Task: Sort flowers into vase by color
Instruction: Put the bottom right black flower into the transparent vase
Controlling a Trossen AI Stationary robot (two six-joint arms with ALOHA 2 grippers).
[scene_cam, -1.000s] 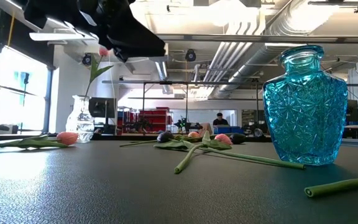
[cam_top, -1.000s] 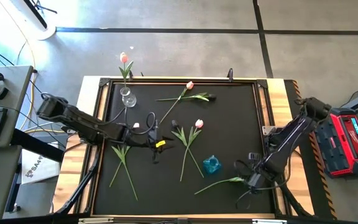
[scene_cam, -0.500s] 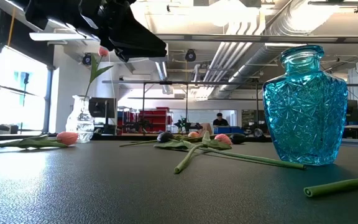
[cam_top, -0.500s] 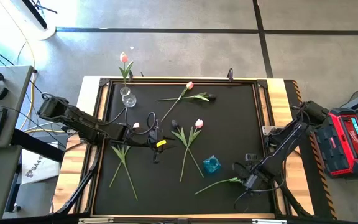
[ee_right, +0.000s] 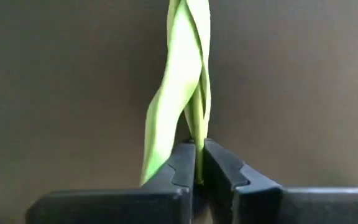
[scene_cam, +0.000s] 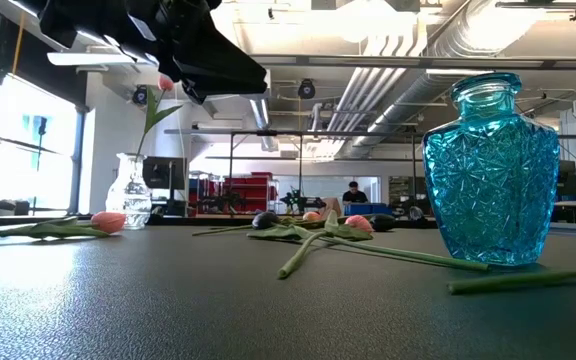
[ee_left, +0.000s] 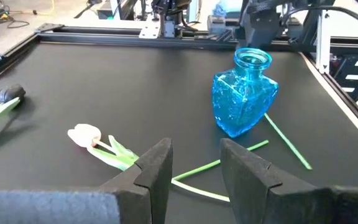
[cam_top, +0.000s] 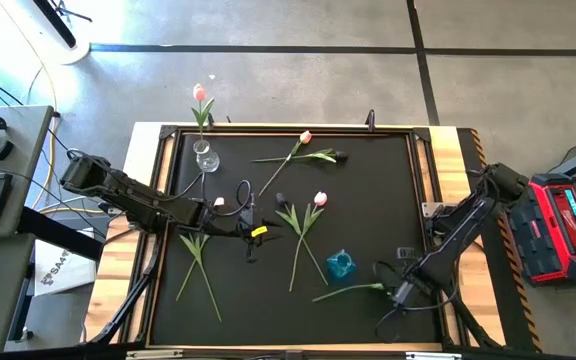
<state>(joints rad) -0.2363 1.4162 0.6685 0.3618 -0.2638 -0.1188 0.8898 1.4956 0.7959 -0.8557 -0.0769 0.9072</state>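
Observation:
A green-stemmed flower [cam_top: 348, 293] lies on the black mat near its near right corner, with my right gripper [cam_top: 396, 292] shut on it; its head is hidden. The blue glass vase [cam_top: 341, 265] stands just beyond it. A clear vase [cam_top: 206, 158] at the far left holds one pink tulip [cam_top: 200, 93]. More flowers lie on the mat: a pale one [cam_top: 319, 199] in the middle, a pink one [cam_top: 305, 137] and a dark one [cam_top: 340, 155] at the far side. My left gripper [cam_top: 251, 240] hovers open over the mat's middle left, holding nothing. My right gripper pinches the flower's thin green stem [ee_right: 197, 152] between its two fingertips, right beside a twisted leaf [ee_right: 166, 124]. The fingers run along the stem, coming from the table's right. The stem stretches away from the fingers, nearly level and low over the mat [scene_cam: 528, 280].
Two more stems with leaves [cam_top: 196, 262] lie at the mat's near left. The mat has a raised black frame [cam_top: 426, 200] on a wooden table. A red and black device [cam_top: 566, 225] sits beyond the right edge. People and shelves show far behind in the low view.
My right gripper has shut on the flower's stem. The stem's free end has swung a little toward the far edge and now lies flatter in the low view. My left gripper has kept still.

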